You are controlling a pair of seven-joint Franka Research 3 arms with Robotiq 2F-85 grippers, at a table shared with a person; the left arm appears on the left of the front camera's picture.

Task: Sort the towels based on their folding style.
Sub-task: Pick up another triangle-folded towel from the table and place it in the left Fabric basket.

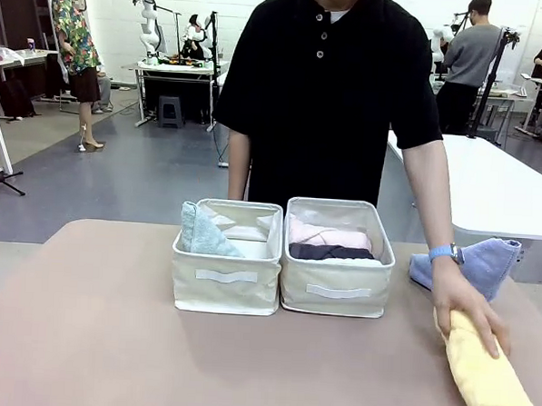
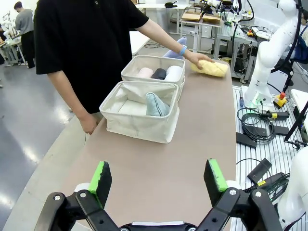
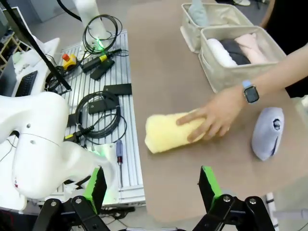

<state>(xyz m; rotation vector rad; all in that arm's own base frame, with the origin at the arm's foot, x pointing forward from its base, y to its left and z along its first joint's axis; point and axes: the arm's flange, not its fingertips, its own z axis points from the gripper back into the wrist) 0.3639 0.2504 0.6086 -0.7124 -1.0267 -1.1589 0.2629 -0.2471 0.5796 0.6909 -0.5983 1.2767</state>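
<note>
At the frame's lower right, we see the person's hand (image 1: pixel 470 313) resting on the yellow roll (image 1: pixel 490 387), with a blue towel (image 1: pixel 481 262) just behind on the surface (image 1: pixel 91 339). The central bins (image 1: pixel 226 282) half hide the other towels (image 1: pixel 331 236). Our left hand (image 2: pixel 158 175) and right hand (image 3: pixel 153 180) gape wide, holding nothing.

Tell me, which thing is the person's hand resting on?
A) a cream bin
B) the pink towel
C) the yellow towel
C: the person's hand lies flat on the yellow rolled towel, which is out on the table.
</note>
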